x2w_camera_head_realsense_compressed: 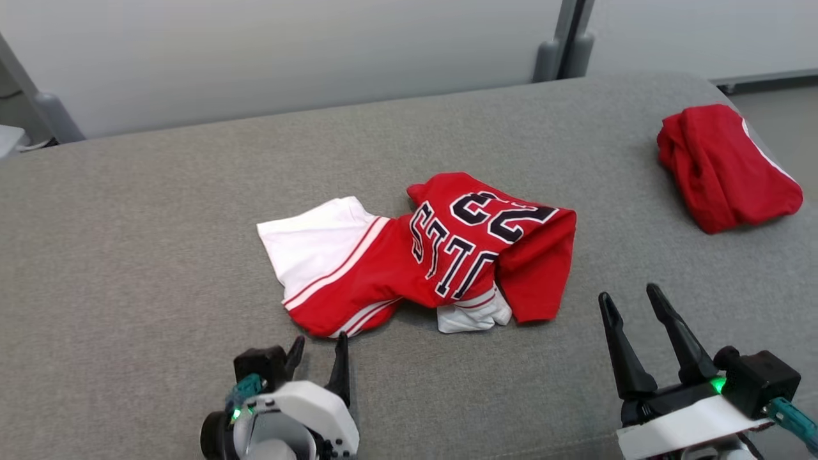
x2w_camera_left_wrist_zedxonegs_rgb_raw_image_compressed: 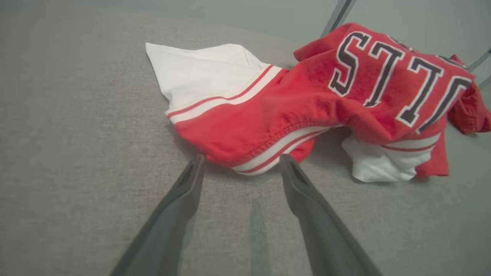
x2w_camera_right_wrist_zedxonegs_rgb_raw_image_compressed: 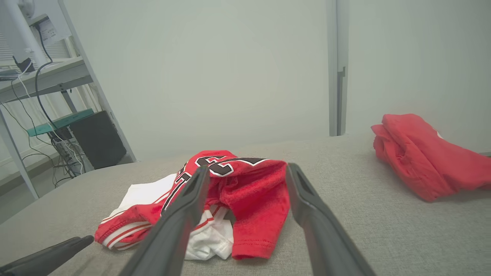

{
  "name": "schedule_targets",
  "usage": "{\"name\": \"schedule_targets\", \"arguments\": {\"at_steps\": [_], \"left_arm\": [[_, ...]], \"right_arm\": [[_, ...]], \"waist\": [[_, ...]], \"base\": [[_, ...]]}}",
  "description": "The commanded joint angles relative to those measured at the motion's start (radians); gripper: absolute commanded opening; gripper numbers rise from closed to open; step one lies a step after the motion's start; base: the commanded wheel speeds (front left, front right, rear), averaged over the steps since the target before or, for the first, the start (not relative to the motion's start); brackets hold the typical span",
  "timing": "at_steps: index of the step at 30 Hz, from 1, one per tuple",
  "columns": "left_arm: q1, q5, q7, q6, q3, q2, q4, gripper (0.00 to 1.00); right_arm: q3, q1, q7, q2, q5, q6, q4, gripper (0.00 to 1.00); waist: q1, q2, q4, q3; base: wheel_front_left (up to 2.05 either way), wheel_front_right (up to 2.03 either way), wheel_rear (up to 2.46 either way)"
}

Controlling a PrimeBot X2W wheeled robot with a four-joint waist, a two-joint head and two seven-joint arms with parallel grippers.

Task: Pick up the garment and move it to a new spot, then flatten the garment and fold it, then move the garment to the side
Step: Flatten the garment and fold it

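My left gripper (x2w_camera_head_realsense_compressed: 319, 344) has its jaws spread wide and holds nothing. In the left wrist view the 2 dark fingertips sit low over the fabric surface, right at the near hem of the garment (x2w_camera_head_realsense_compressed: 447, 249), one on each side of a red-and-white striped fold. I cannot tell whether they touch the cloth.

My right gripper (x2w_camera_head_realsense_compressed: 628, 294) is also wide open and empty. Its fingers point toward the garment's right side but stand apart from it, with bare upholstery between the tips and the red sleeve.

The garment is a red jersey with white panels and white striping. It carries dark block letters edged in white and the number 23. It lies crumpled in a loose heap near the middle of the grey padded surface (x2w_camera_head_realsense_compressed: 160, 223). A white panel is spread out toward my left, and a small white bunch pokes out at the near edge. A red flap hangs down on the right.

A second red garment (x2w_camera_head_realsense_compressed: 722, 166) lies bundled at the far right edge of the surface, well apart from the jersey. A pale wall (x2w_camera_head_realsense_compressed: 287, 57) runs behind the surface. In the right wrist view a metal shelf rack (x2w_camera_right_wrist_zedxonegs_rgb_raw_image_compressed: 46, 76) with cables stands off to the left.
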State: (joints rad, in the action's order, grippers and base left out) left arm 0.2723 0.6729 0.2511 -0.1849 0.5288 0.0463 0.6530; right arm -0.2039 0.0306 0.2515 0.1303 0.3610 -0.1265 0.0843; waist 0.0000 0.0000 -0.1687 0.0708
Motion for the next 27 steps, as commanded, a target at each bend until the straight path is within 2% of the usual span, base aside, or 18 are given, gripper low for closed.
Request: {"name": "schedule_targets", "arguments": {"at_steps": [1, 9, 13, 14, 15, 19, 23, 27], "left_arm": [[0.062, 0.01, 0.011, -0.015, -0.025, 0.004, -0.01, 1.0], [0.205, 0.117, 0.011, -0.073, 0.048, 0.004, 0.19, 1.0], [0.24, 0.108, 0.011, -0.077, 0.066, 0.004, 0.225, 1.0], [0.244, 0.102, 0.011, -0.075, 0.071, 0.004, 0.233, 0.21], [0.248, 0.093, 0.011, -0.073, 0.075, 0.004, 0.238, 0.0], [0.25, 0.04, 0.011, -0.067, 0.077, 0.004, 0.243, 0.0], [0.22, 0.0, 0.011, -0.05, 0.037, 0.008, 0.216, 0.0], [0.157, -0.027, 0.011, -0.031, -0.007, 0.039, 0.158, 0.0]], "right_arm": [[-0.021, 0.038, 0.01, 0.014, 0.003, -0.004, -0.026, 1.0], [-0.042, 0.073, 0.01, 0.023, 0.015, -0.004, -0.025, 1.0], [-0.042, 0.077, 0.01, 0.03, 0.019, -0.004, -0.026, 1.0], [-0.042, 0.077, 0.01, 0.031, 0.02, -0.004, -0.026, 1.0], [-0.041, 0.078, 0.01, 0.032, 0.021, -0.004, -0.025, 1.0], [-0.029, 0.071, 0.01, 0.034, 0.019, -0.004, -0.023, 1.0], [-0.017, 0.057, 0.01, 0.03, 0.019, -0.004, -0.025, 1.0], [-0.011, 0.037, 0.01, 0.027, 0.017, -0.004, -0.021, 1.0]], "waist": [[0.0, 0.0, -0.019, 0.021], [0.0, 0.0, -0.081, 0.067], [0.0, 0.0, -0.093, 0.074], [0.0, 0.0, -0.093, 0.074], [0.0, 0.0, -0.093, 0.073], [0.0, 0.0, -0.08, 0.061], [0.0, 0.0, -0.05, 0.045], [0.0, 0.0, -0.014, 0.025]], "base": [[0.0, 0.0, 0.0], [0.0, 0.0, 0.0], [0.0, 0.0, 0.0], [0.0, 0.0, 0.0], [0.0, 0.0, 0.0], [0.0, 0.0, 0.0], [0.0, 0.0, 0.0], [0.0, 0.0, 0.0]]}}
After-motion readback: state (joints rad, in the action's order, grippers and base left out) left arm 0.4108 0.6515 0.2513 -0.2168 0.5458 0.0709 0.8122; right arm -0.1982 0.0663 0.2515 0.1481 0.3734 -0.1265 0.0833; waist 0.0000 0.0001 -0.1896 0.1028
